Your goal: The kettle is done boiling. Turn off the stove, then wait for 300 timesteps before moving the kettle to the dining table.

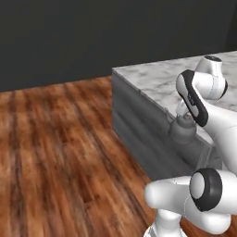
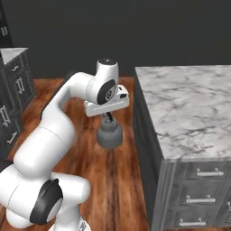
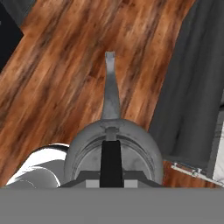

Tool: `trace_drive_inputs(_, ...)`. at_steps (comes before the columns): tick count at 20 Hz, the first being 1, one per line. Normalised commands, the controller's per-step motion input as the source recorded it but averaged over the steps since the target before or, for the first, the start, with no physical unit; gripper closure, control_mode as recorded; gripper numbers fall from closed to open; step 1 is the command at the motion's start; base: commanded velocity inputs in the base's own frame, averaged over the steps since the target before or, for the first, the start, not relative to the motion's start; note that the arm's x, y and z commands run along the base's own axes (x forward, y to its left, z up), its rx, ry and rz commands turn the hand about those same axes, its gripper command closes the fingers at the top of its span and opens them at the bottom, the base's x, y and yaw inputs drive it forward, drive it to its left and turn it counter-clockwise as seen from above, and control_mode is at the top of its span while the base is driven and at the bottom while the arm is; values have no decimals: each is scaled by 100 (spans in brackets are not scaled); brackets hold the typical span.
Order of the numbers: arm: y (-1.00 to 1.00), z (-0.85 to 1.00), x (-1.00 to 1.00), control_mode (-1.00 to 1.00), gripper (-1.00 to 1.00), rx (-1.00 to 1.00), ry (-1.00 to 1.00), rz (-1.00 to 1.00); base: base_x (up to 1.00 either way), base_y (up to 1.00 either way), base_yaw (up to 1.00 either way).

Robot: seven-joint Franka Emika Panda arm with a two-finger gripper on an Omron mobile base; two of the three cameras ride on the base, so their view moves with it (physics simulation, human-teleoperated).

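Note:
The small dull-grey kettle (image 2: 109,134) hangs in the air above the wooden floor, just off the side of the dining table (image 2: 189,108). My gripper (image 2: 108,118) points down and is shut on the kettle's dark arched handle. In the left base view the kettle (image 1: 183,130) hangs under the gripper (image 1: 183,113), against the grey panelled side of the dining table (image 1: 148,76), below the level of its marble top. The hand view looks down on the kettle (image 3: 131,148), with its spout (image 3: 110,87) pointing away over the floor. The stove is out of view.
Brown wooden floor (image 1: 60,152) spreads to the left of the island. Drawer fronts (image 2: 198,198) with metal pulls line the island's near side. A dark cabinet with a marble top (image 2: 13,85) stands at the far left. A dark wall closes the back.

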Motion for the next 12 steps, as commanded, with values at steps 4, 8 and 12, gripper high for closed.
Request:
trace_drive_inputs(4, 0, 0, 0, 100, 100, 0, 0, 0, 56, 68, -41)
trace_drive_inputs(8, 0, 0, 0, 100, 100, 0, 0, 0, 58, 68, -42)
trace_drive_inputs(12, 0, 0, 0, 100, 100, 0, 0, 0, 56, 73, -42)
